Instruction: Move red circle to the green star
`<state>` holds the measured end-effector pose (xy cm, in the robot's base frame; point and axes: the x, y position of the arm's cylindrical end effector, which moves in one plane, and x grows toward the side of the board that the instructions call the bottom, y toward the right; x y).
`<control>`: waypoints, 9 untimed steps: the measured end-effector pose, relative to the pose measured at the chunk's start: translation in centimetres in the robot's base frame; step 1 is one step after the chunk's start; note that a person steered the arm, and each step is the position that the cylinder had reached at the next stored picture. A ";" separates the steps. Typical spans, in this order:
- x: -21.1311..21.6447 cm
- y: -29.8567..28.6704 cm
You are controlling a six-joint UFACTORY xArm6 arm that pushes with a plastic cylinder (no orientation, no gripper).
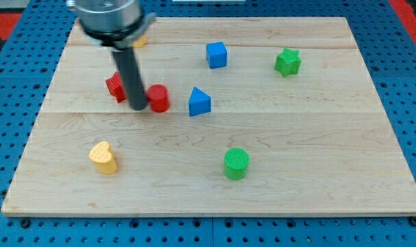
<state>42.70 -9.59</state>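
Note:
The red circle stands on the wooden board left of centre. The green star lies near the view's top right. My tip is down on the board, touching the red circle's left side. The rod rises from there to the arm's head at the view's top left. A second red block, its shape partly hidden by the rod, sits just left of the rod.
A blue triangle lies just right of the red circle, between it and the star. A blue cube is above that. A green circle and a yellow heart lie lower down. A yellow block peeks from behind the arm.

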 end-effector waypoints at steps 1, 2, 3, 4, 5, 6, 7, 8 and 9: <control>-0.5 7.6; -1.2 5.8; -2.1 3.8; -3.5 7.6; -4.3 12.3; -4.6 12.8; -5.1 9.9; -6.7 15.2; -6.8 17.3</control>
<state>35.86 7.69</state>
